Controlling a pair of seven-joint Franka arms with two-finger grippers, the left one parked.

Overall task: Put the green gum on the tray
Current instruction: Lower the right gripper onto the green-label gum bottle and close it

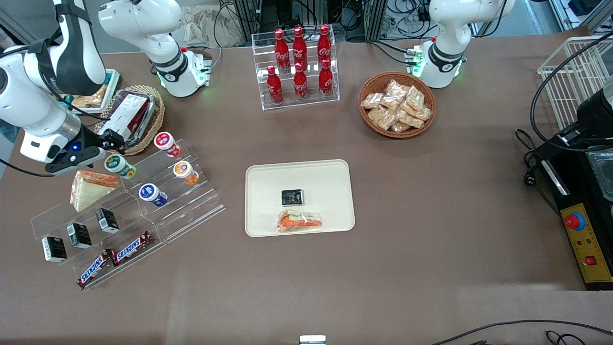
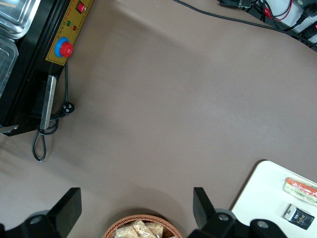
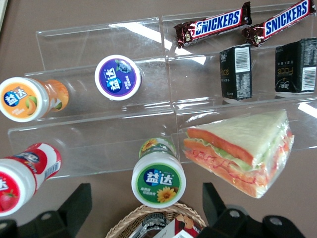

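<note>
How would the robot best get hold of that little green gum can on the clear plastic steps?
Probably by its round body, one finger on each curved side. The green gum lies on its side on the clear stepped rack, white lid facing the gripper, which hovers open well above it, fingers not yet around it. Come straight in lid-first.

green gum [image 3: 158, 179]: glossy plastic | tray [image 1: 268, 177]: matt cream plastic | shelf [image 3: 124, 124]: clear acrylic
</note>
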